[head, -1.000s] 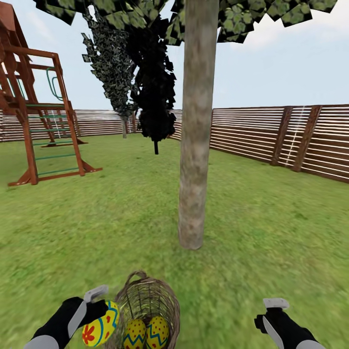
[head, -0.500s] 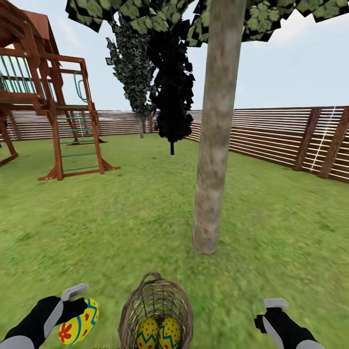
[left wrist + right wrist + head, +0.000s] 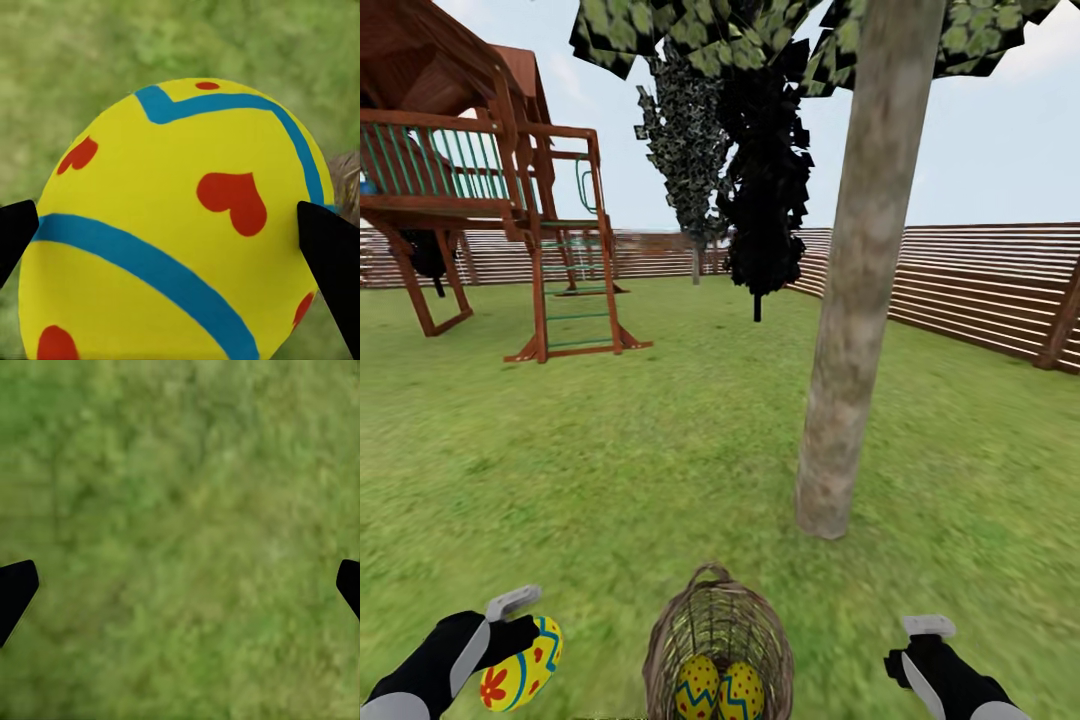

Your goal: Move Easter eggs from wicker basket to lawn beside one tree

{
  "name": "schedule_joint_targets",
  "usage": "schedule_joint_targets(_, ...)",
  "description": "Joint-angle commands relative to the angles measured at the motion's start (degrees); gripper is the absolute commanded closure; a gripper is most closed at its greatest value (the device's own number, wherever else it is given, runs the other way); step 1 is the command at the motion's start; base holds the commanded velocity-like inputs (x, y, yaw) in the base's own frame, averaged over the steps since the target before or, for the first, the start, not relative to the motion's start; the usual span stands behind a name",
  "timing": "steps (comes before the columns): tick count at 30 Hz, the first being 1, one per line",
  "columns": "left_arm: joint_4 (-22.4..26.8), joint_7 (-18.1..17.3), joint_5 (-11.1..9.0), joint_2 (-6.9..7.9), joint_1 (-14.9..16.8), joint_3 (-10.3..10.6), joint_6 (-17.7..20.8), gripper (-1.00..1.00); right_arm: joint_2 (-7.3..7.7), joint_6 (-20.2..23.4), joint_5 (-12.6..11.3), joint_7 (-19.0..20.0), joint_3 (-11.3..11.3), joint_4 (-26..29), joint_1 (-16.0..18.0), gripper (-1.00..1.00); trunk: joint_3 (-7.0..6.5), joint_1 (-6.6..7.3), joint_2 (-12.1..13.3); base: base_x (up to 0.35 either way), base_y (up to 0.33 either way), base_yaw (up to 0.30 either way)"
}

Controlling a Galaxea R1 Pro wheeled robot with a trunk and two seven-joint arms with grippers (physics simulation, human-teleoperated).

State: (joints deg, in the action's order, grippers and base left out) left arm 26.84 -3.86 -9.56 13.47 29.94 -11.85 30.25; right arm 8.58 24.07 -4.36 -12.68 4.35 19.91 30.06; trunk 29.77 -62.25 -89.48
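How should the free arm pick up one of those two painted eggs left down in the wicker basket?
Judging by the brown wicker basket, come straight down through its open top and pinch the right yellow zigzag egg across its narrow middle; the open right end effector is free.

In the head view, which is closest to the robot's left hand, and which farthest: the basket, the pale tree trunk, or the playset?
1. Basket, on the grass just right of the left hand.
2. Tree trunk, farther ahead, to the right.
3. Playset, far back on the left.

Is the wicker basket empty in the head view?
No, two Easter eggs lie inside the wicker basket, side by side at its bottom.
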Motion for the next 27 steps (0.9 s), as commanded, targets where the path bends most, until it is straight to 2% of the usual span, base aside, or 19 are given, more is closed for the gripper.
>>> schedule_joint_targets(1,0.05,-0.18,-0.11,-0.03,0.04,-0.32,0.34,1.0,0.05,0.36,-0.46,-0.33,0.47,0.13,0.0,-1.0,-0.12,0.23,0.38,0.0,0.0,0.294)
schedule_joint_targets(22,0.05,-0.18,-0.11,-0.19,0.04,-0.37,0.37,1.0,0.09,0.36,-0.41,-0.39,0.39,0.13,0.0,-1.0,-3.89,4.84,8.81,0.0,0.0,0.294)
schedule_joint_targets(27,0.05,-0.15,-0.14,-0.2,0.07,-0.37,0.34,1.0,0.07,0.36,-0.47,-0.34,0.39,0.13,0.0,-1.0,-3.89,4.84,8.81,0.0,0.0,0.066)
